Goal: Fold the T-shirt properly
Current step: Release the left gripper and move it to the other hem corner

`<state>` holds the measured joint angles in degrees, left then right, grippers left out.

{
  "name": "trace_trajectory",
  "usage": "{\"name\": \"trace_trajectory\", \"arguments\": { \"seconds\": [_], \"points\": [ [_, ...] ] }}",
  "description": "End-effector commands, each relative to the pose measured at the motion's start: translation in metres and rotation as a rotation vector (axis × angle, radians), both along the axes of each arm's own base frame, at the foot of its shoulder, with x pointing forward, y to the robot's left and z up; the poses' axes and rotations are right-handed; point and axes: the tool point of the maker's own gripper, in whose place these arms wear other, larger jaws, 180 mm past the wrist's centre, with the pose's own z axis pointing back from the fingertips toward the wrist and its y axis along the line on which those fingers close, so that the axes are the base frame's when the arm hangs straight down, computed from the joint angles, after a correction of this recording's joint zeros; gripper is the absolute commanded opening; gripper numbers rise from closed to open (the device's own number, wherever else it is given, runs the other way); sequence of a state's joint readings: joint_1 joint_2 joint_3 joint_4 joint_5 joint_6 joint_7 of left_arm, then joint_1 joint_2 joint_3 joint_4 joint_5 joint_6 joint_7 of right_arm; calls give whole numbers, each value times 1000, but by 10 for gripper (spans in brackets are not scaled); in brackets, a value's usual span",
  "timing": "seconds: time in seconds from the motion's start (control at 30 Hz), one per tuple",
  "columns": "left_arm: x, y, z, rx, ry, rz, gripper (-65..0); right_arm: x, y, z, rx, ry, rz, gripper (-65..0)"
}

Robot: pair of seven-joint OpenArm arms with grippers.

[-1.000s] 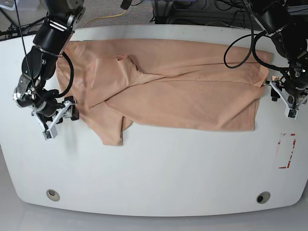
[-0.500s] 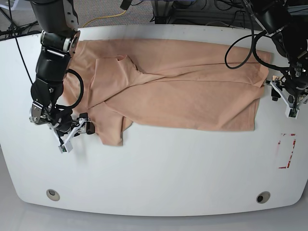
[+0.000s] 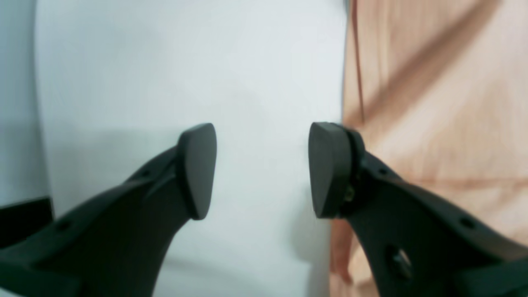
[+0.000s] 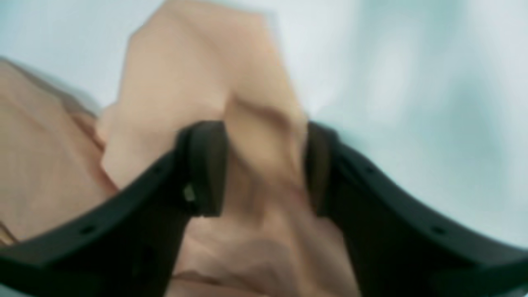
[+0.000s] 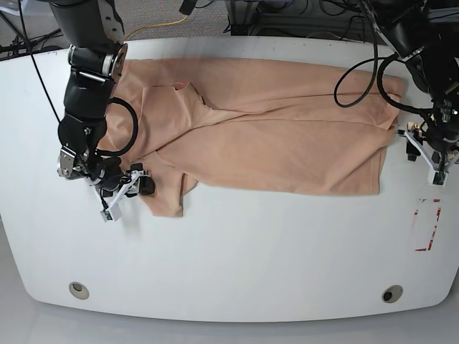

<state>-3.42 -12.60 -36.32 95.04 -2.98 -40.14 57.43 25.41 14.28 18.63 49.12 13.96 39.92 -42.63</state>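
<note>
The right tool [image 5: 128, 189] sits at the near left of the white worktop [image 5: 237, 265]. Its jaws stand apart with a sleeve of the T-shirt [image 5: 265, 136] between them, but the blur hides any pinch. The peach T-shirt lies spread across the far half. At its right edge, the left tool [image 3: 262, 169] is open over bare worktop.

T-shirt [image 5: 272, 136] spread across table [image 5: 237, 265]
</note>
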Motion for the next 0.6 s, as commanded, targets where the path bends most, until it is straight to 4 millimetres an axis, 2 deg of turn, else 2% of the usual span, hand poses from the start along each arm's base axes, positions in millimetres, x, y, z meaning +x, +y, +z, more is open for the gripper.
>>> {"name": "trace_trajectory", "arguments": {
  "seconds": [0.0, 0.07, 0.2, 0.33, 0.57],
  "points": [
    [23, 3, 25, 3, -84, -5, -312, 10, -1, 12, -6, -30, 1, -457],
    [34, 1, 25, -22, -92, -7, -300, 10, 1, 12, 2, -32, 1, -528],
    [56, -13, 17, -80, -78, -40, -231, 10, 2, 12, 0, -31, 3, -650],
    [73, -20, 12, -129, -72, -51, -210, 10, 3, 11, 0, -30, 5, -650],
    [101, -46, -14, -289, -57, -62, -208, 10, 5, 11, 8, -31, 4, -650]
  ]
}}
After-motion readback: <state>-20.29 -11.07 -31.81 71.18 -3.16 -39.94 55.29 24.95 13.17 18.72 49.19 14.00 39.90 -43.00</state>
